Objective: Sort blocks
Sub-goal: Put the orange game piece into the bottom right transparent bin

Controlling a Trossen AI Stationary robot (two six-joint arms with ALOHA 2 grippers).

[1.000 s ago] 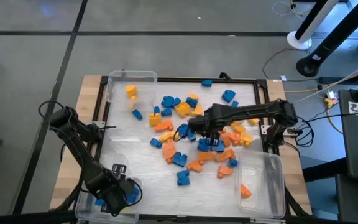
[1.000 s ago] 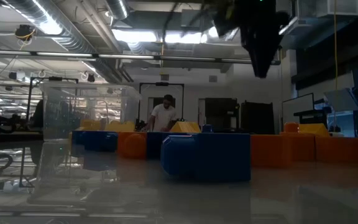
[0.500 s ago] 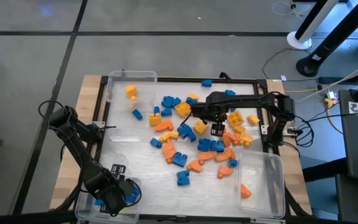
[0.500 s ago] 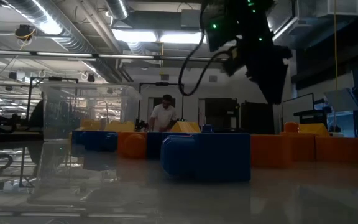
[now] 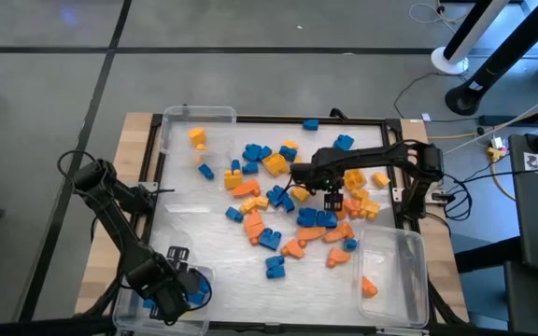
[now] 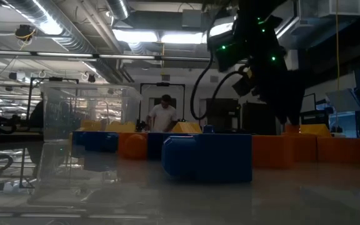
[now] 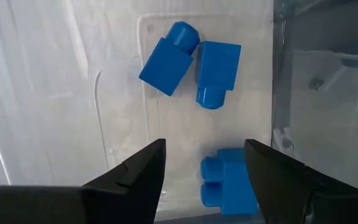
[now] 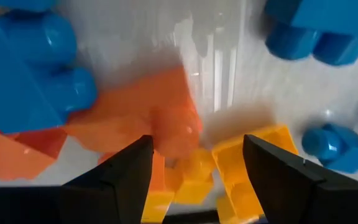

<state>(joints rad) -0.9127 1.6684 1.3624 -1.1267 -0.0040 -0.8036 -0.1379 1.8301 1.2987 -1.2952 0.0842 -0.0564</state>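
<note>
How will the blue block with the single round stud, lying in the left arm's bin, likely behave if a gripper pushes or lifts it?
The blue block looks like stiff moulded plastic, so it should keep its shape. It lies on its side on the bin floor, which looks smooth and glossy, so a push would probably slide or spin it. Small and apparently hollow, it is likely light.

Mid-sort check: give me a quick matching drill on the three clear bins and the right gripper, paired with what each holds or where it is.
Column one:
1. bin under the left gripper
2. bin at the table's far left corner
3. bin at the table's near right corner
4. right gripper

Column two:
A. open, low over the heap of blocks
B. one orange block
C. three blue blocks
D. one yellow block

Pairs: 1-C, 2-D, 3-B, 4-A
</note>
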